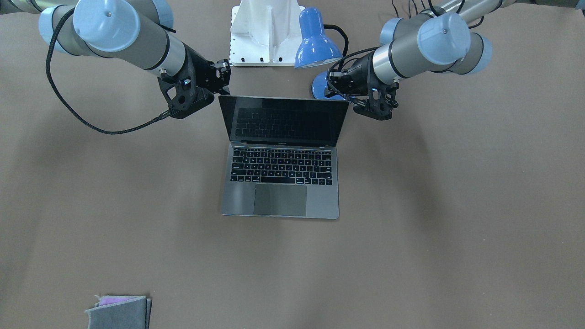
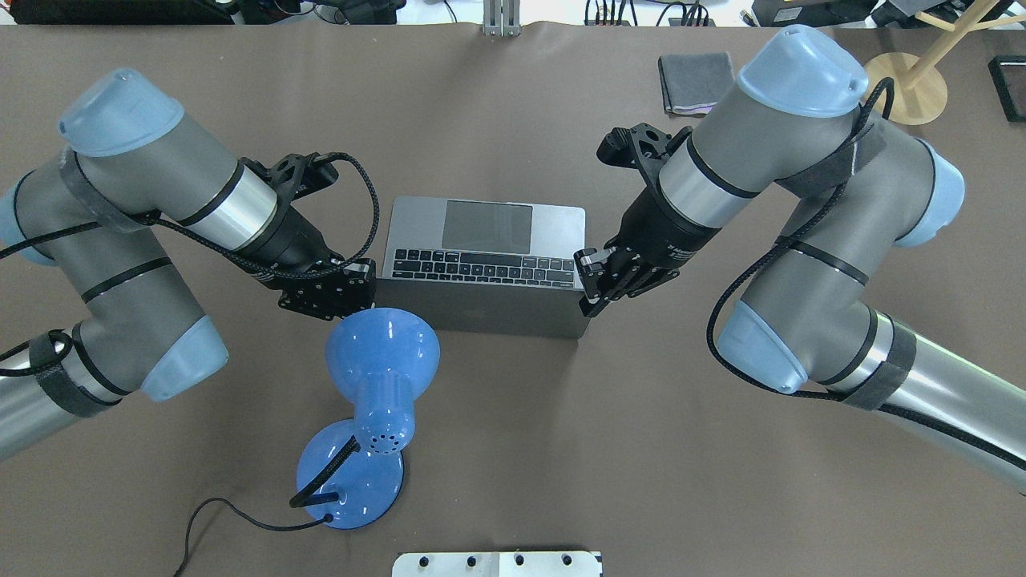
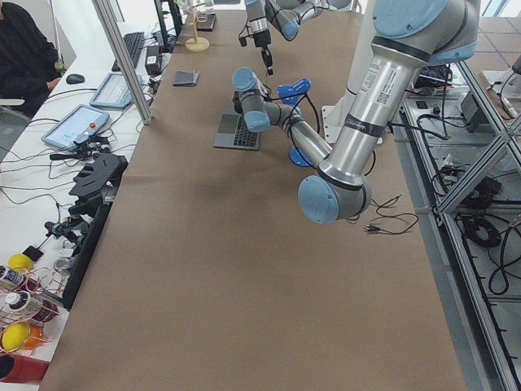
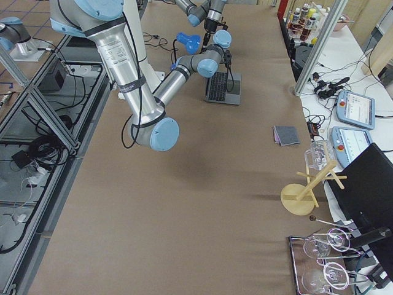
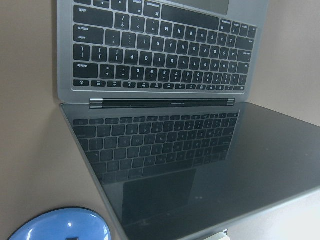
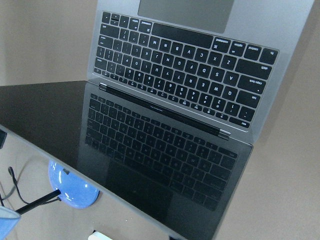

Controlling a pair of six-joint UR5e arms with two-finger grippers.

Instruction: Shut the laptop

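The space-grey laptop stands open in the middle of the table, its black screen upright and tilted back a little. It also shows in the overhead view and in both wrist views. My left gripper hangs beside the lid's top corner on my left; its jaws are not clear. My right gripper hangs beside the other top corner, fingers apart. Neither holds anything. No fingers show in the wrist views.
A blue desk lamp stands just behind the lid, close to my left gripper, its cable trailing on the table. A grey felt pouch lies at the far right. A wooden stand is beyond it. The white robot base is behind the lamp.
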